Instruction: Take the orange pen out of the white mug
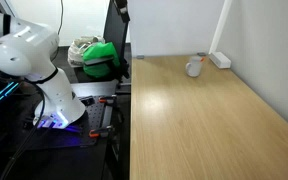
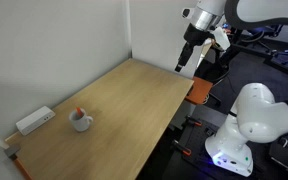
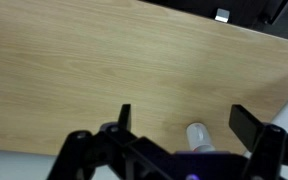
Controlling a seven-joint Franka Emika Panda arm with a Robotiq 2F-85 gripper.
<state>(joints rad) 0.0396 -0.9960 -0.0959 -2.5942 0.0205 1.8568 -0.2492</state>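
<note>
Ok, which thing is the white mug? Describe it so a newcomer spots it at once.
Start at the wooden table; at its end by the wall a flat white block lies along the edge. The white mug stands beside it, not touching: small and round, with the orange pen poking out of it, where the block is flat.

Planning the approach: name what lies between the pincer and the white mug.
Only bare tabletop separates pincer and white mug, shown in an exterior view.

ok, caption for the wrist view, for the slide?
Wrist view: open gripper above the wooden table, white mug framed between its fingers, not yet reached.
</note>
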